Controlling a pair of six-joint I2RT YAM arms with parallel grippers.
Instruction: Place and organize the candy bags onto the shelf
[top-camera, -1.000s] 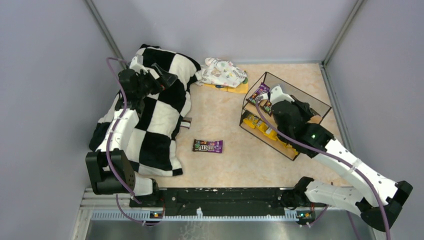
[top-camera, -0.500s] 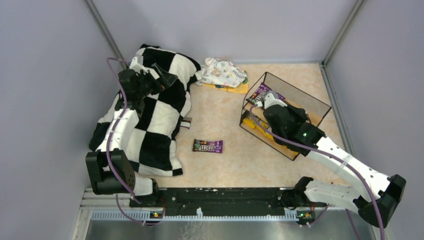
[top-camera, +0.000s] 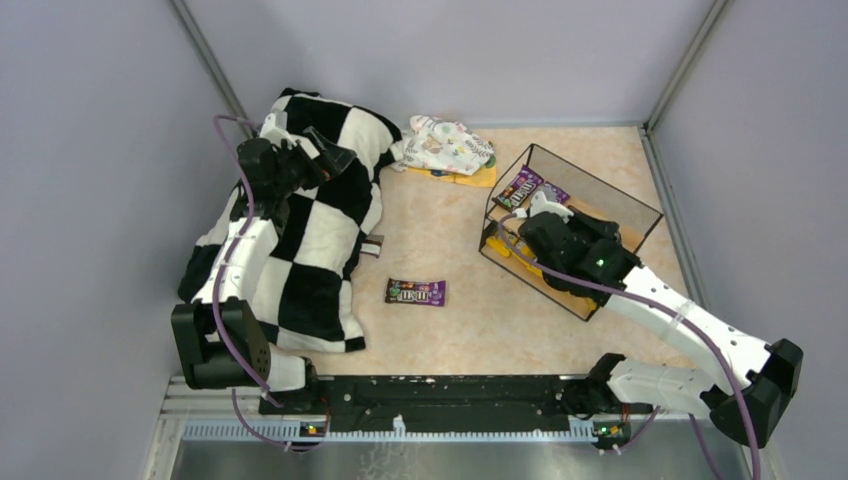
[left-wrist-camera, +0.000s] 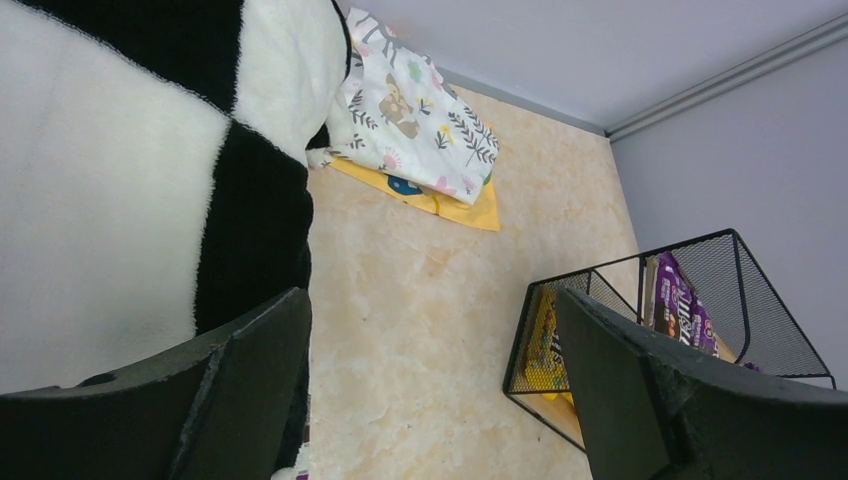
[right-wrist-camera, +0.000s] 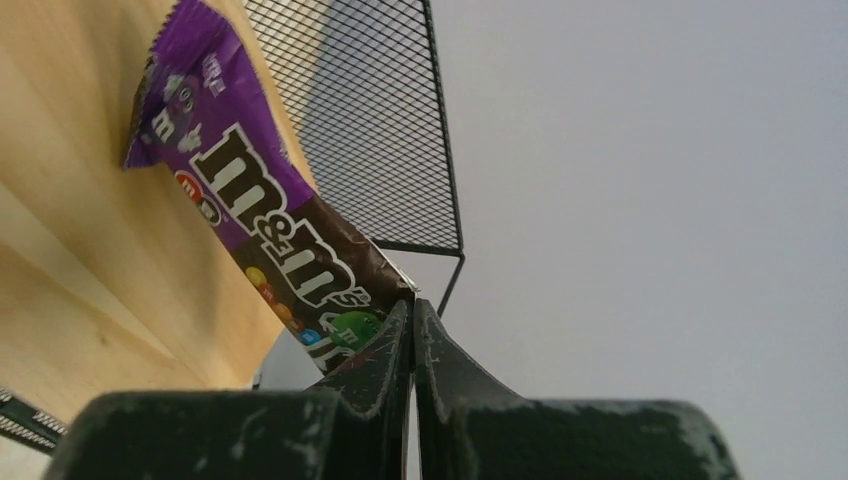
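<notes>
Right claw (right-wrist-camera: 412, 310) is closed; glossy purple candy packet (right-wrist-camera: 265, 235) is held in its tips over black-wire wooden shelf (right-wrist-camera: 85, 260), second purple packet (top-camera: 416, 292) lies unshelved leftward

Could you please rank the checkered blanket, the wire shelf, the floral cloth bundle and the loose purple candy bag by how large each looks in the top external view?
Largest to smallest:
1. checkered blanket
2. wire shelf
3. floral cloth bundle
4. loose purple candy bag
No ties; each step is clear.

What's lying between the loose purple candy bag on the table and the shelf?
Nothing; the top view shows only bare tabletop between that candy bag and the shelf.
</notes>
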